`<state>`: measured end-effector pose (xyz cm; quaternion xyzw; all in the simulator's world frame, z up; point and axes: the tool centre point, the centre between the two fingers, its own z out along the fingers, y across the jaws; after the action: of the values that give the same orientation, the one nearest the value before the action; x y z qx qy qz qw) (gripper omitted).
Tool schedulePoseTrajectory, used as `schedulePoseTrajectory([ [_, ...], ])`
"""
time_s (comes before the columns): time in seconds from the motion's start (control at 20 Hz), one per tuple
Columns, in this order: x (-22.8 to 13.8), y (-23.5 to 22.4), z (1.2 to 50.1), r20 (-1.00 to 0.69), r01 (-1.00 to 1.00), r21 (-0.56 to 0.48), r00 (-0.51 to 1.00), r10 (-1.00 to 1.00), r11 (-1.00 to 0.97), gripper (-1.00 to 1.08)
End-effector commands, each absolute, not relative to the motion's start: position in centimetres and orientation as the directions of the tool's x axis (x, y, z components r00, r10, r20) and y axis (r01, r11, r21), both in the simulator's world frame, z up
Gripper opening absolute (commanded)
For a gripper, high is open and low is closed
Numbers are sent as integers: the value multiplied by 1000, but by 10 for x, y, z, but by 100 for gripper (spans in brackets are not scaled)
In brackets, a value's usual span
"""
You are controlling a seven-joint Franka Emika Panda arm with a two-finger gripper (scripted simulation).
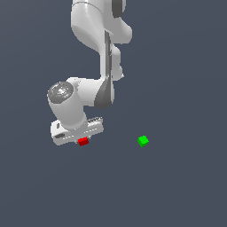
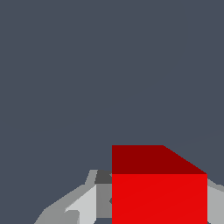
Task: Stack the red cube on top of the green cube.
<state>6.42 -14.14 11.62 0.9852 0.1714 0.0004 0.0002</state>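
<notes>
Wrist view, nearest first: red cube filling the lower frame, pale fingers flanking it on both sides, so end effector judged pinching the cube. Exterior view: end effector low under the white arm, red cube at its tips; contact with the surface hard to tell. Farther toward the exterior view's right, well apart: green cube, resting alone. Best handled by lifting clear first, carrying level across, centring squarely above green, lowering slowly, releasing only once seated flat.
</notes>
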Motion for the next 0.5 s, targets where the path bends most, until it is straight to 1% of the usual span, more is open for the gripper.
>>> schedulePoseTrajectory([
  [0.0,65,-142,120,0,338,0,941,338,-941,-100],
  [0.25,64,-138,118,1,338,1,941,338,-941,-100],
  [0.45,62,-122,115,1,338,1,941,338,-941,-100],
])
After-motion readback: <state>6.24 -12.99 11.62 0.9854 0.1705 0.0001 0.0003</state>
